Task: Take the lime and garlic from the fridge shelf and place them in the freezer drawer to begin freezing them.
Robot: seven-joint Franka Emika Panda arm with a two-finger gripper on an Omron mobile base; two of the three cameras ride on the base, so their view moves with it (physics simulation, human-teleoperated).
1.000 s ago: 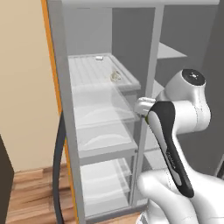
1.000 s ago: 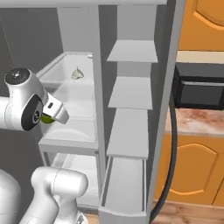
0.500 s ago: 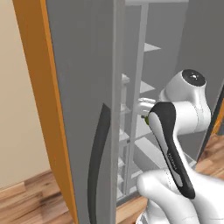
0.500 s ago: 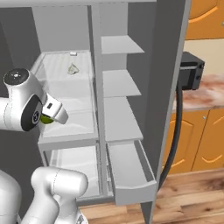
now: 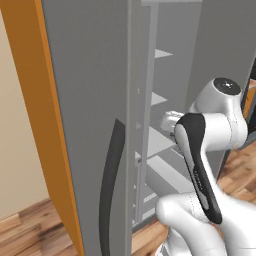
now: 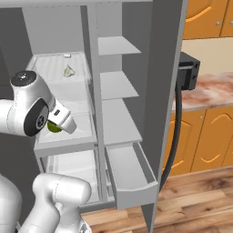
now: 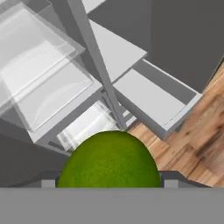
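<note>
Left base view: mostly the grey fridge door (image 5: 90, 125) edge-on, with my arm (image 5: 200, 165) in front of the freezer-side shelves. No produce visible from this side.

Right base view: one lime (image 6: 54, 127) tucked under the gripper (image 6: 61, 120), out in front of the lower fridge panels. One garlic (image 6: 68, 71) sits on the ribbed fridge shelf (image 6: 50, 63), well above and behind the hand. One freezer drawer (image 6: 129, 175) is pulled out, low and right of the divider, with nothing in it.

Hand view: the lime (image 7: 109, 162) sits between the jaws, which stand partly open and clamped on it across its widest part. The drawer (image 7: 153, 98) lies ahead.

My read: the lime is light, firm and smooth, so it could roll or slip; gripping across the middle is right. The garlic looks lumpy, light and papery; I'd grip it gently across the bulb's belly.
</note>
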